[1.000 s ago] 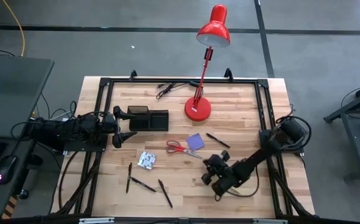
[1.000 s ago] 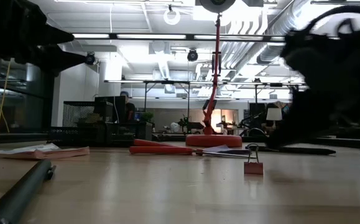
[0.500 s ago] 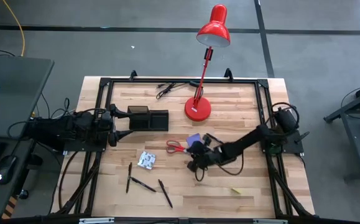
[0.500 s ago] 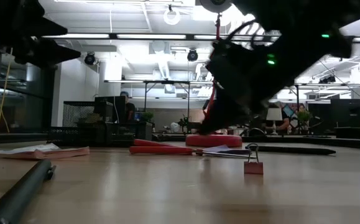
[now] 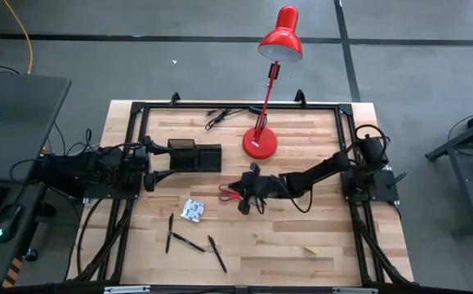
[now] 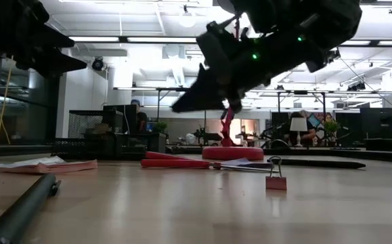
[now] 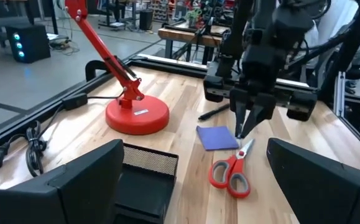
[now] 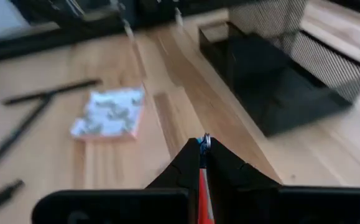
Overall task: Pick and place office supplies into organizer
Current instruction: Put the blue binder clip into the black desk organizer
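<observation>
Red scissors (image 7: pixel 232 174) lie on the wooden counter (image 5: pixel 318 237) almost directly beneath my right tool (image 7: pixel 244 127), with the blades towards the tool and the handles towards my left side. The right tool hangs above the counter without touching it, tilted tip-down, and its two fingers are pressed together. In the right wrist view a thin red sliver shows in the seam between them and a small metal loop shows at the tip; I cannot tell what that is.

A purple pad (image 7: pixel 216 137) lies flat just beside the tool's tip, next to the scissor blades. One black pen (image 7: pixel 216 112) lies beyond the pad, closer to my right arm's base. The red lamp (image 5: pixel 261 143) stands past the pad, well clear of the tool.

Ahead of the right tool's tip sits the black organizer (image 5: pixel 195 155), and the patterned packet (image 5: pixel 193 210) lies flat on the boards off to one side of it. Three more pens (image 5: pixel 189 242) are scattered beyond the packet, well apart from the tool.

My left tool (image 5: pixel 161 166) waits at the organizer's far end, with its fingers spread wide and empty.

A small red binder clip (image 6: pixel 275 179) stands on the counter near the low camera.
</observation>
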Robot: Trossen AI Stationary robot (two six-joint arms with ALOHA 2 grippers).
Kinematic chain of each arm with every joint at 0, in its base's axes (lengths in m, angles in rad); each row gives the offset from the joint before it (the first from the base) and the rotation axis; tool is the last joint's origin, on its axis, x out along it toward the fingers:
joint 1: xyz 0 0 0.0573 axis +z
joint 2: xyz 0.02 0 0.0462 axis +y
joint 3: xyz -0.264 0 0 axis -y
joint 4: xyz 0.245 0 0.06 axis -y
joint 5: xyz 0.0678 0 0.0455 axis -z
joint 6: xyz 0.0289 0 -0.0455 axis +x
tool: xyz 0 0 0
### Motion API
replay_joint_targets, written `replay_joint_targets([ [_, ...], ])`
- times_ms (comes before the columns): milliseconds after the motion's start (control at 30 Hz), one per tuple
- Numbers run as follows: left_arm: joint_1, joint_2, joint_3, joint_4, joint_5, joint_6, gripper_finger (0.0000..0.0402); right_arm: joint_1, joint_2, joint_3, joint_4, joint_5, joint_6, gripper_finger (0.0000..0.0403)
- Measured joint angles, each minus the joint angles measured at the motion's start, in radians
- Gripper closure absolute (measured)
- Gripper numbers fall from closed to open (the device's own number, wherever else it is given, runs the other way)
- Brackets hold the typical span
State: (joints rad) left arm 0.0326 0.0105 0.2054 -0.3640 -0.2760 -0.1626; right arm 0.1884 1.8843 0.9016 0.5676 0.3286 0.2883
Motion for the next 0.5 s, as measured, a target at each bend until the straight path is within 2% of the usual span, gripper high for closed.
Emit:
replay_joint_targets([
  [300,0.0,0.0,0.0,0.001,0.001,-0.026,0.0021,-0.024,0.0,0.0,0.174,-0.113,-0.046,0.0396],
  [500,0.0,0.0,-0.001,0.002,0.001,-0.026,0.0021,-0.051,0.0,0.02,0.19,-0.179,-0.053,0.04],
])
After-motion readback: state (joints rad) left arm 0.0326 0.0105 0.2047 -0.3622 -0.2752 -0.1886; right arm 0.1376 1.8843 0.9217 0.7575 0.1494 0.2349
